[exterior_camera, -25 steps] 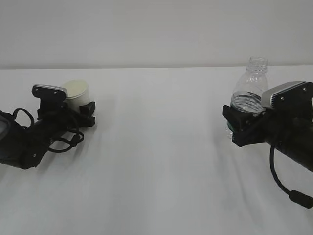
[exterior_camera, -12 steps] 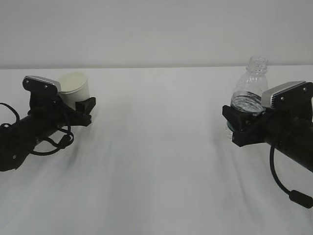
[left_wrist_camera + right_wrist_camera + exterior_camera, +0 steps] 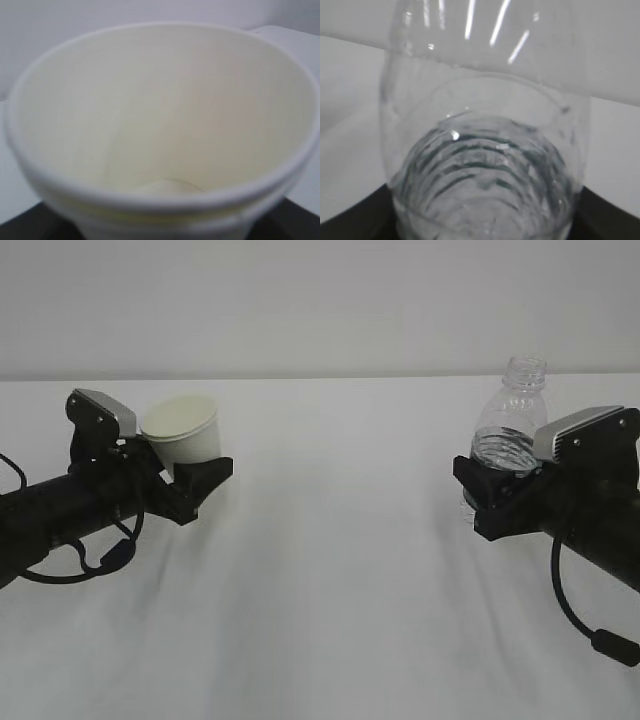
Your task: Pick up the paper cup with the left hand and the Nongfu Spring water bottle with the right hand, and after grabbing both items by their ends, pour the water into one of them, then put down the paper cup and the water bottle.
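On my left arm I have the small white tapered paper cup (image 3: 183, 430) with its rolled rim and pale cream inside. The left gripper (image 3: 196, 478) is clamped around the cup's lower part, and the cup sits up out of the black jaws, clear of the white table (image 3: 330, 570), tipped a little so its mouth faces partly toward the exterior camera. From the left wrist camera the cup (image 3: 160, 135) fills nearly the whole view, directly ahead of the tool, open end toward the lens; I can see down to its bottom, and the inside looks dry.

On my right arm, the right gripper (image 3: 492, 498) is closed on the lower body of the small clear ribbed plastic water bottle (image 3: 513, 420), which stands upright with its capless threaded neck rising above the jaws. A sliver of its dark green label shows just below the jaws. In the right wrist view the bottle (image 3: 485, 150) stands straight in front of the tool, with clear water (image 3: 485, 200) in its lower part. I cannot tell whether its base touches the table.
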Action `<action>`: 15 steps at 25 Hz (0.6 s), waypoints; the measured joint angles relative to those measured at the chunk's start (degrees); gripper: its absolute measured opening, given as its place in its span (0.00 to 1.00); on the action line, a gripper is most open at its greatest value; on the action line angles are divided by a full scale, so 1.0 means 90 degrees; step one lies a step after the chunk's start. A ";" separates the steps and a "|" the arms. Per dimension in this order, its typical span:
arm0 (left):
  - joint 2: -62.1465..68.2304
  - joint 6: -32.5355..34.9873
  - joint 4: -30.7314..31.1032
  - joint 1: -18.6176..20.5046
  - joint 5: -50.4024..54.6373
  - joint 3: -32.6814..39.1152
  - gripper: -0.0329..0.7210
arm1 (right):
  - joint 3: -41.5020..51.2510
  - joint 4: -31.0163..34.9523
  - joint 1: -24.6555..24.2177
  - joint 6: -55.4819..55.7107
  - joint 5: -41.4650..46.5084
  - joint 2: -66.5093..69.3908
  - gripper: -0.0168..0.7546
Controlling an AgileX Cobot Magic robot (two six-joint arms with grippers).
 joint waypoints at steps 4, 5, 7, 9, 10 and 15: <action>-0.0044 -0.0348 0.1083 -0.0024 -0.0095 0.0000 0.70 | 0.0000 -0.0226 0.0000 0.0000 0.0000 0.0000 0.64; -0.0044 -0.0466 0.1311 -0.0039 -0.0104 0.0000 0.70 | 0.0000 -0.0290 0.0000 0.0000 0.0000 0.0000 0.64; -0.0044 -0.0670 0.1669 -0.0120 -0.0104 0.0000 0.70 | 0.0000 -0.0417 0.0000 0.0000 0.0000 0.0000 0.64; -0.0044 -0.0771 0.1921 -0.0244 -0.0104 0.0000 0.70 | 0.0000 -0.0528 0.0000 0.0000 0.0000 0.0000 0.64; -0.0047 -0.0798 0.1998 -0.0338 -0.0104 0.0000 0.70 | 0.0000 -0.0567 0.0000 0.0000 0.0000 0.0000 0.64; -0.0047 -0.0834 0.2064 -0.0927 -0.0104 0.0000 0.69 | 0.0000 -0.0860 0.0000 0.0000 0.0180 -0.0060 0.64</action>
